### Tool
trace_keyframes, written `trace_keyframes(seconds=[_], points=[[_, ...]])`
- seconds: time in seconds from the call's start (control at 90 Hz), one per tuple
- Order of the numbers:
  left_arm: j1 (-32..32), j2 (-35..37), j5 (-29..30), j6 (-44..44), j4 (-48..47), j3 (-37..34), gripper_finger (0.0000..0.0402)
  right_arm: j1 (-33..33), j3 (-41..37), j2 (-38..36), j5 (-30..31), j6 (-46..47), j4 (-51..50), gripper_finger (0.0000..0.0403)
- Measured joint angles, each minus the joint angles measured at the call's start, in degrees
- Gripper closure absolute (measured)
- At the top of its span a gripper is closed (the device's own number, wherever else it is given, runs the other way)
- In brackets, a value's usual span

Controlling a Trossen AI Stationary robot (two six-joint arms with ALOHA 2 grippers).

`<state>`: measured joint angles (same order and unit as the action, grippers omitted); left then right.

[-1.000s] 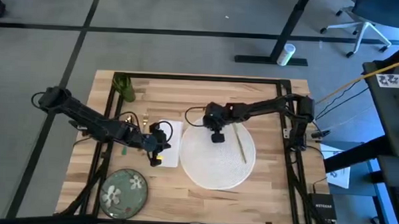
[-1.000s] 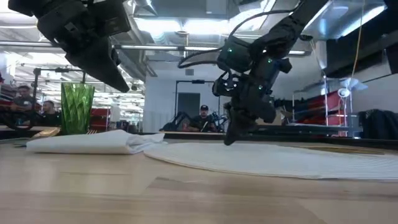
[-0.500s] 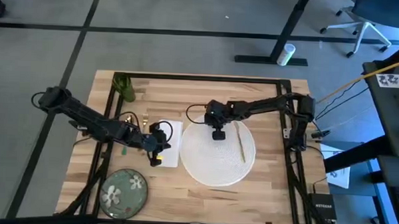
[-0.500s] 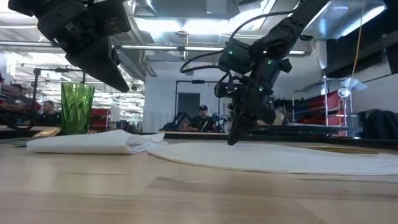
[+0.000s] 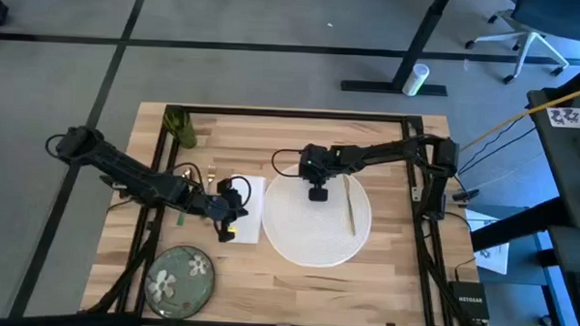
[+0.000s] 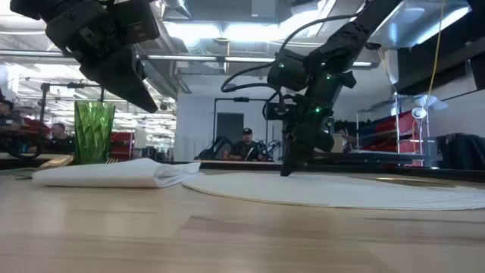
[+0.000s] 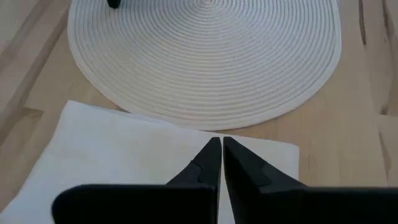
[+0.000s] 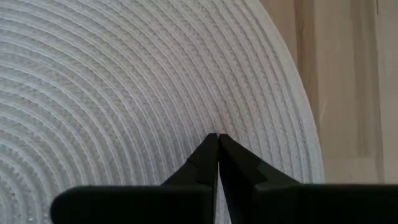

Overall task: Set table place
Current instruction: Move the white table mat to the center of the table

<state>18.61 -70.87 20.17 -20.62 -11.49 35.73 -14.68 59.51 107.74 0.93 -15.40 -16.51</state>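
Observation:
The round white woven placemat (image 5: 316,237) lies flat on the table (image 5: 271,138), right of centre. A gold-coloured utensil (image 5: 349,206) lies on its right part. My right gripper (image 5: 318,194) is shut, its tips down on the placemat's far half. Left of the placemat lies the white napkin (image 5: 253,205). My left gripper (image 5: 226,225) hangs shut above the napkin's left part, clear of it in the low view (image 6: 144,102). The green cup (image 5: 182,128) stands at the far left. The green floral plate (image 5: 181,278) sits at the near left. A gold-coloured fork (image 5: 182,217) lies under my left arm. My right gripper presses its shut fingertips (image 8: 217,140) down on the placemat's woven top (image 8: 217,118), a little inside its far rim. The fingers come from above, slanting down (image 6: 288,171). The placemat lies flat on the table.
Bare wood lies along the table's near edge (image 5: 295,294) and far edge. A black frame runs around the table. People sit in the room behind, beyond the table in the low view.
My right gripper, shut, has moved a little toward the table's far edge with its tips on the placemat. The placemat has slid flat along the table the same way, carrying the gold utensil. My left arm has kept still.

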Motion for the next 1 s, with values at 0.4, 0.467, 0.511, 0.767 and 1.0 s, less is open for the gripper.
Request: trace_keyframes(seconds=[0.4,0.467,0.511,0.767,1.0], points=[[0.0,0.0,0.0,0.0,-0.04,0.0,0.0402,-0.11,-0.02,0.09,1.0,0.3,-0.06,0.0403],[0.0,0.0,0.0,-0.18,-0.06,0.0,0.0402,-0.11,0.01,0.09,1.06,0.3,-0.51,0.0403],[0.0,0.0,0.01,-0.2,-0.07,0.0,0.0402,-0.11,0.02,0.09,1.13,0.33,-1.12,0.0403],[0.13,0.0,0.0,-0.39,-0.11,0.0,0.0402,0.0,0.02,0.09,1.3,1.65,-1.57,0.0403],[0.15,0.0,0.01,-0.42,-0.13,0.0,0.0402,0.04,0.0,0.12,1.01,3.12,-1.57,0.0403]])
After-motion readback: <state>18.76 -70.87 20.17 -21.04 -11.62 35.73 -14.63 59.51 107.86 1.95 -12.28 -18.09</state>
